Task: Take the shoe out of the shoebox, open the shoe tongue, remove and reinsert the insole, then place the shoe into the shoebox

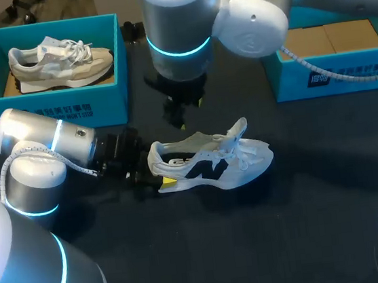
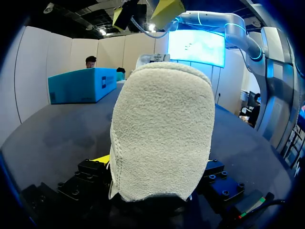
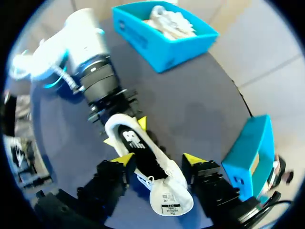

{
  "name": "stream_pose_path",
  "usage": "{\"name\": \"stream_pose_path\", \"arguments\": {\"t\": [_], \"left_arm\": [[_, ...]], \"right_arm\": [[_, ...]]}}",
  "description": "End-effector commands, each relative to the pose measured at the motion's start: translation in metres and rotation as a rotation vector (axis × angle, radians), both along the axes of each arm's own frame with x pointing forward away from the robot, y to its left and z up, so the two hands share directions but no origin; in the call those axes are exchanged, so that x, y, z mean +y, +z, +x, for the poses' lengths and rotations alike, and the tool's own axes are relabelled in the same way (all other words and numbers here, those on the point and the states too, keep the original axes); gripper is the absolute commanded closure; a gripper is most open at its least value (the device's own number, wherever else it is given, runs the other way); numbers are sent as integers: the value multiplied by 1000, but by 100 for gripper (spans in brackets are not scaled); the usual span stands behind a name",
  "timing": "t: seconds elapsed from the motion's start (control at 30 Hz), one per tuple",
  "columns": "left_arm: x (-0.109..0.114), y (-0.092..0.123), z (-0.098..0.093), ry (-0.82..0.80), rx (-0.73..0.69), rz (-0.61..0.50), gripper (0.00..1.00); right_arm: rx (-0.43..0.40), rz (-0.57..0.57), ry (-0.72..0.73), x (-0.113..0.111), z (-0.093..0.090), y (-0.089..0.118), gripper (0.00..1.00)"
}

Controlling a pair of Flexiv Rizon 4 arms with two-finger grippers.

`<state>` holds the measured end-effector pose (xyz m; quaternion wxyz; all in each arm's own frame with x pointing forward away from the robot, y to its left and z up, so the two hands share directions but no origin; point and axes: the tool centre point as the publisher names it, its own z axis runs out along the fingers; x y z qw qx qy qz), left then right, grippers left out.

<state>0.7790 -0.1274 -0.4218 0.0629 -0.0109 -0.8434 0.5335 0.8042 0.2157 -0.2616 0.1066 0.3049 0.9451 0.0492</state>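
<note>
Heel of white fabric sneaker (image 2: 162,133) pinched in left claw (image 3: 125,132), out on dark worktop (image 1: 304,190); right claw (image 3: 158,161) spread above tongue (image 3: 169,204). Black insole (image 3: 137,143) pull, refit, reboxing seemingly left.

Shoe (image 1: 212,165): pale white upper, dark side logo. Upright on its sole mid-table, heel toward the left, tongue (image 1: 237,130) lifted open, dark insole (image 3: 135,141) seated inside.
Shoebox (image 1: 113,61): blue, open, far left, holding a beige sneaker (image 1: 60,60).
</note>
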Motion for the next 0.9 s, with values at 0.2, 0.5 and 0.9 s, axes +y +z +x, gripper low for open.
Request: {"name": "stream_pose_path", "arguments": {"t": [0.2, 0.5, 0.9], "left_arm": [[-1, -5, 0, 2, 0, 2, 100], [-1, -5, 0, 2, 0, 2, 100], [-1, -5, 0, 2, 0, 2, 100]], "right_arm": [[176, 67, 231, -8, -11, -13, 100], [291, 38, 285, -5, -26, -23, 100], [340, 7, 322, 1, -41, -37, 100]]}}
